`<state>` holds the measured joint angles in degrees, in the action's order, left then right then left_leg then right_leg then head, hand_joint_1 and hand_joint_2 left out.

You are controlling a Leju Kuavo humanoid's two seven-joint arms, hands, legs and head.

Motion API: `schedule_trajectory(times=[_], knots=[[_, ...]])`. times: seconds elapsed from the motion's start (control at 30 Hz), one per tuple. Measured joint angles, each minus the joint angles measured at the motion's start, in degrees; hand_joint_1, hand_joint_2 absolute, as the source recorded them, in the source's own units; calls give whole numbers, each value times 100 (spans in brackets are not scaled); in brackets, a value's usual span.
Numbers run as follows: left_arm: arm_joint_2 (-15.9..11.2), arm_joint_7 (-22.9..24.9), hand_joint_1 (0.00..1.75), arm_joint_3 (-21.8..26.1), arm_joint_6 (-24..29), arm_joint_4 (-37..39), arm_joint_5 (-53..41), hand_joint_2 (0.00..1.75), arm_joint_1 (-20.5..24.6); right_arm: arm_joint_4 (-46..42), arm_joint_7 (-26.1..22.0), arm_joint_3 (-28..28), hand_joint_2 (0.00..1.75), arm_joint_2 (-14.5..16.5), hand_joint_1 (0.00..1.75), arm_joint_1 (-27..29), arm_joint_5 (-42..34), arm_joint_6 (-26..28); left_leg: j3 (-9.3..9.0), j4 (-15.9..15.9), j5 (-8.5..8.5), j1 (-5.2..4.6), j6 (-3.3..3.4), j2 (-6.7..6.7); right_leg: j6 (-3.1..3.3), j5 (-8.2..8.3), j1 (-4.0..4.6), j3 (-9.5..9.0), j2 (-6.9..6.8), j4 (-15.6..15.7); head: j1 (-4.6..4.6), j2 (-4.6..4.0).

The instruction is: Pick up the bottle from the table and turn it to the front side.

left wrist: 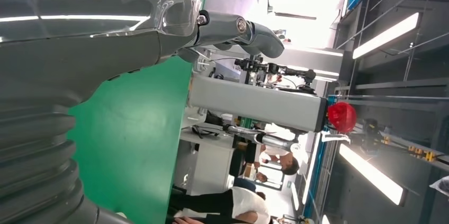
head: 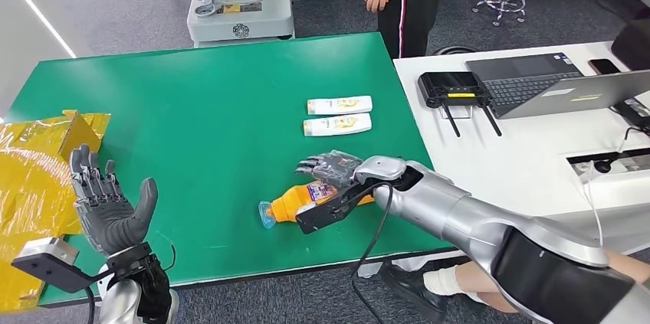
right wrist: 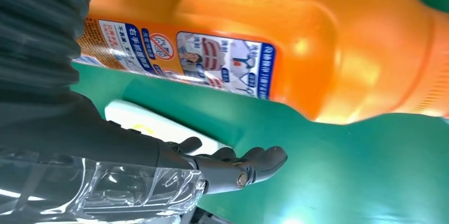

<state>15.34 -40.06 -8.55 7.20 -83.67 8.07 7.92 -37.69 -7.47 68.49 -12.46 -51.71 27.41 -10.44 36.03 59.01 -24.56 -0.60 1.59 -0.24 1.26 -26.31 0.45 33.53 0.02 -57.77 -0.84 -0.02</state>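
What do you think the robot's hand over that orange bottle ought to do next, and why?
Probably close its fingers around the orange plastic bottle. The bottle lies on its side on the green table, and the right hand is over its label end, fingers spread, not clearly gripping. The right wrist view shows the back label with instructions, so it needs a firm hold before lifting and turning.

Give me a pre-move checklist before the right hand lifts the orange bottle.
1. Right hand over the orange bottle: ok.
2. Fingers closed firmly on the bottle: not yet.
3. Bottle lying on its side on the green table, cap toward the robot's left: ok.
4. Left hand open, raised, apart from the bottle: ok.
5. Two white bottles lie apart from the orange one: ok.
6. Front label facing up: cannot tell.
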Motion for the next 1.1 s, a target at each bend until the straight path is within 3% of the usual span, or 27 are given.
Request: schedule_trajectory(times=[0.37,0.77,0.9,1.1], knots=[[-1,0,0,0,43,0,31,175,-1,391,348,-12,175,-162,0,144,87,-266,1,0,0,-1,0,-1,-1,0,-1,0,-1,1,0,0],[-2,0,0,2,34,0,113,175,-4,813,336,-106,175,-392,0,86,-6,-462,0,3,0,-1,1,-12,-8,-2,-1,-7,-11,2,-1,0],[-3,0,0,8,-5,0,95,175,-5,790,315,-115,175,-492,175,110,-39,-410,0,5,0,-1,2,-13,-11,-1,-1,-10,-12,3,-1,0],[-3,0,0,17,-32,0,62,175,-7,704,304,-160,175,-531,175,187,-45,-186,-2,7,0,-1,3,-5,-17,3,-1,-13,-5,3,-1,0]])
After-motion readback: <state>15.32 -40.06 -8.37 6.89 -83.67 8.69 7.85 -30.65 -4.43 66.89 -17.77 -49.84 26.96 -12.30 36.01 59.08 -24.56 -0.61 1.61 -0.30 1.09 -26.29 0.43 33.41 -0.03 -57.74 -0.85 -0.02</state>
